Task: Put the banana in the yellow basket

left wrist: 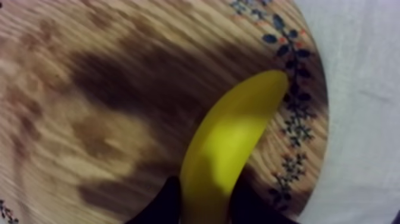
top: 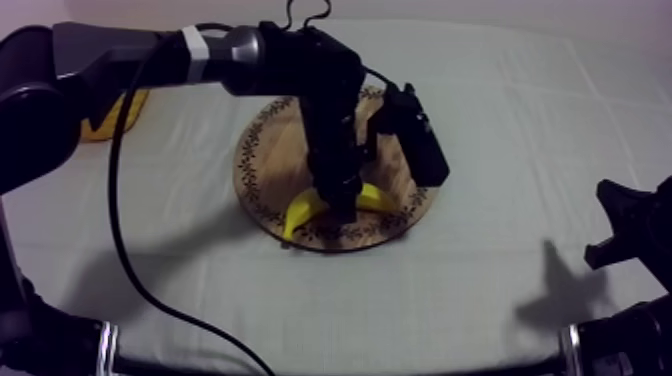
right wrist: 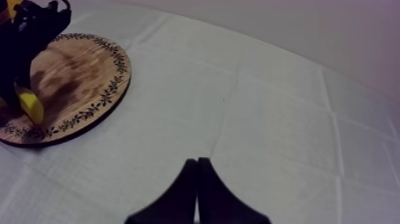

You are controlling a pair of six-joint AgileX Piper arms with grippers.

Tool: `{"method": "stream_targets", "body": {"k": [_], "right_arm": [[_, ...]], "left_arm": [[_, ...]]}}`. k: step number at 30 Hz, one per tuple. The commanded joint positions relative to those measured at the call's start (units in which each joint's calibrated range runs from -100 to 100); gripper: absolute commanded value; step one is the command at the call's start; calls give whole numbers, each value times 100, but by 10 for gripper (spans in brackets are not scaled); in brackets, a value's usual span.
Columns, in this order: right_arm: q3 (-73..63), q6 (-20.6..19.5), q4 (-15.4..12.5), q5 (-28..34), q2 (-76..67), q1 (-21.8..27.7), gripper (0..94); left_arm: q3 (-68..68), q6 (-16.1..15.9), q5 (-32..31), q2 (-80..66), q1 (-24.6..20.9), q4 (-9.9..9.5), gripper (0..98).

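Observation:
The yellow banana (top: 303, 212) lies on the near part of the round wooden board (top: 272, 150), by its patterned rim. My left arm comes in from the upper left, and my left gripper (top: 342, 203) stands over the banana's middle. In the left wrist view its two black fingers (left wrist: 165, 204) press against both sides of the banana (left wrist: 235, 140), which rests on the board (left wrist: 89, 89). My right gripper (top: 606, 222) sits low at the right, away from the board; its fingers (right wrist: 188, 184) lie together as a narrow wedge over the cloth. The yellow basket (top: 118, 117) is at the far left, half hidden behind the left arm.
From the right wrist view the board (right wrist: 80, 65) lies far off, with the left gripper (right wrist: 24, 53) at the banana's middle. Bare cloth stretches between the board and the right arm and along the table's front.

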Motion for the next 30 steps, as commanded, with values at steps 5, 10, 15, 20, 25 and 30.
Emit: {"method": "stream_targets", "body": {"k": [5,10,15,20,25,30], "right_arm": [[-3,-1,0,-2,3,0,2],[-3,-1,0,-2,3,0,2],[-3,-1,0,-2,3,0,2],[-3,-1,0,-2,3,0,2],[-3,-1,0,-2,3,0,2],[-3,-1,0,-2,3,0,2]], "left_arm": [[212,219,115,-695,-102,-152,105],[472,439,302,-1500,-278,-309,101],[885,643,342,-2472,-589,-415,100],[1210,716,348,-3312,-1040,-449,99],[1380,702,349,-3923,-1538,-458,97],[1393,591,365,-4245,-2107,-458,97]]}}
